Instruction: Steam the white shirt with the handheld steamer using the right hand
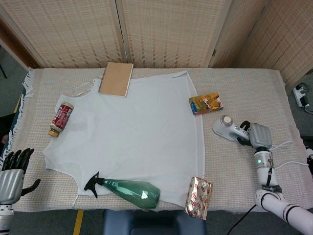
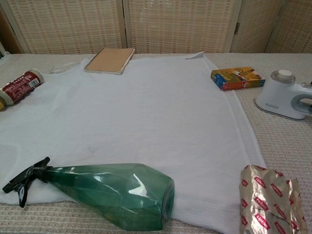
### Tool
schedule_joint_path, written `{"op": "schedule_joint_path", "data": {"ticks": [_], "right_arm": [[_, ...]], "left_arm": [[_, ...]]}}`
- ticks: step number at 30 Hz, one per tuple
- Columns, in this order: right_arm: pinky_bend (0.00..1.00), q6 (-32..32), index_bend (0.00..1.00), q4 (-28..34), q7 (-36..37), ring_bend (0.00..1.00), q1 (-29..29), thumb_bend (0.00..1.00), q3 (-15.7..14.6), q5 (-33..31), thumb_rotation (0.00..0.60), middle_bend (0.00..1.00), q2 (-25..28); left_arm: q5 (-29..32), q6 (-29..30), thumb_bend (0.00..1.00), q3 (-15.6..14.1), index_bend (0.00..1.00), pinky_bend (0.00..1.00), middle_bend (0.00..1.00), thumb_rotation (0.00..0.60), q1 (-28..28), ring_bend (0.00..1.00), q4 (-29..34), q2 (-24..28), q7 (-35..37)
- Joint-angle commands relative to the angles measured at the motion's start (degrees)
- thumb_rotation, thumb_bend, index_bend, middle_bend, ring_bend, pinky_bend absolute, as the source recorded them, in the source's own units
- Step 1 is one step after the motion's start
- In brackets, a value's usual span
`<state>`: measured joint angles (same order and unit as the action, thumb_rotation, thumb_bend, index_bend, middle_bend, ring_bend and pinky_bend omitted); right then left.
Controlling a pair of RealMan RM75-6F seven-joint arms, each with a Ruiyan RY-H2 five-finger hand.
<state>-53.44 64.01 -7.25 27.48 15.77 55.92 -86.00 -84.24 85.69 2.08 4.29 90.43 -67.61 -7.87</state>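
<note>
The white shirt [image 1: 132, 127] lies flat across the middle of the table, and the chest view shows it spread wide [image 2: 136, 107]. The white and grey handheld steamer [image 1: 226, 125] lies on the cloth to the right of the shirt, also visible at the chest view's right edge [image 2: 282, 95]. My right hand [image 1: 259, 135] sits over the steamer's handle with dark fingers on either side of it; how tight the grip is does not show. My left hand [image 1: 11, 177] hangs off the table's lower left corner, fingers apart and holding nothing.
A green spray bottle [image 1: 129, 189] lies on the shirt's near hem. A brown notebook [image 1: 116, 79] lies on the shirt's far edge. A red bottle [image 1: 61, 117] lies at the left, an orange box [image 1: 206, 103] beyond the steamer, and a foil packet [image 1: 198, 197] at the near edge.
</note>
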Motion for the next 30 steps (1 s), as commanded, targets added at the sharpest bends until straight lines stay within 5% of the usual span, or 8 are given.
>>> {"op": "schedule_joint_path", "data": {"ticks": [1, 9, 20, 30], "right_arm": [[0.52, 0.2, 0.43, -0.4, 0.1, 0.41, 0.2, 0.24, -0.1, 0.1, 0.6, 0.51, -0.2], [0.6, 1.7, 0.51, -2.8, 1.4, 0.47, 1.0, 0.37, -0.6, 0.6, 0.6, 0.56, -1.6], [0.86, 1.7, 0.71, -4.6, 10.4, 0.7, 0.6, 0.78, -1.9, 6.9, 0.6, 0.71, -2.2], [0.95, -5.0, 0.79, 2.5, 24.6, 0.8, -1.0, 0.88, -3.6, 19.2, 0.6, 0.78, 4.5]], "left_arm": [[0.0, -0.1, 0.26, 0.0, 0.09, 0.04, 0.12, 0.6, 0.0, 0.08, 0.0, 0.0, 0.0], [0.2, -0.4, 0.26, -0.1, 0.09, 0.04, 0.12, 0.6, 0.0, 0.08, -0.1, -0.2, 0.0], [-0.4, -0.5, 0.26, 0.1, 0.1, 0.04, 0.13, 0.6, 0.3, 0.08, -0.3, 0.2, 1.0], [-8.4, -1.9, 0.39, 1.8, 0.2, 0.1, 0.23, 0.6, 6.2, 0.17, -0.8, 3.1, 10.6]]}}
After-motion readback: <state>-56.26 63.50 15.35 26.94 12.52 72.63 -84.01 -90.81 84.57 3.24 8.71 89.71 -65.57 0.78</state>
